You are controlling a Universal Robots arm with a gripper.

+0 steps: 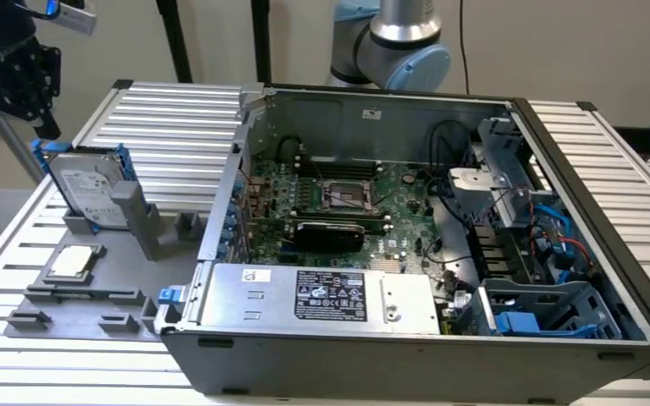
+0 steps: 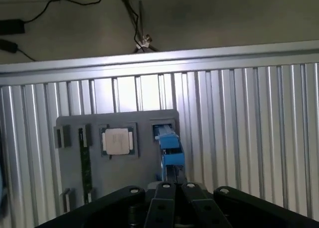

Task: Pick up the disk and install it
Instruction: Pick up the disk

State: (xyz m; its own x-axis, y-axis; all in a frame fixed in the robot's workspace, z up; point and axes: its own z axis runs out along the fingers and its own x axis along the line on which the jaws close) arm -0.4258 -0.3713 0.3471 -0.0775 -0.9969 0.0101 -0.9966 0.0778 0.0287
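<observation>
In the exterior view the open computer case (image 1: 415,362) lies on its side, bays exposed for the install. At the exterior view's left the disk (image 1: 82,188) stands on edge in a grey holder (image 1: 145,230), offered for a top grasp. The gripper (image 1: 41,118) hangs above it. From the wrist, the gripper (image 2: 177,190) overlooks the disk's (image 2: 169,150) blue edge; it is closed.

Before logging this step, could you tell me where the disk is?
On the exterior view's left, the disk stands on edge in the grey holder, beside the open computer case.
</observation>
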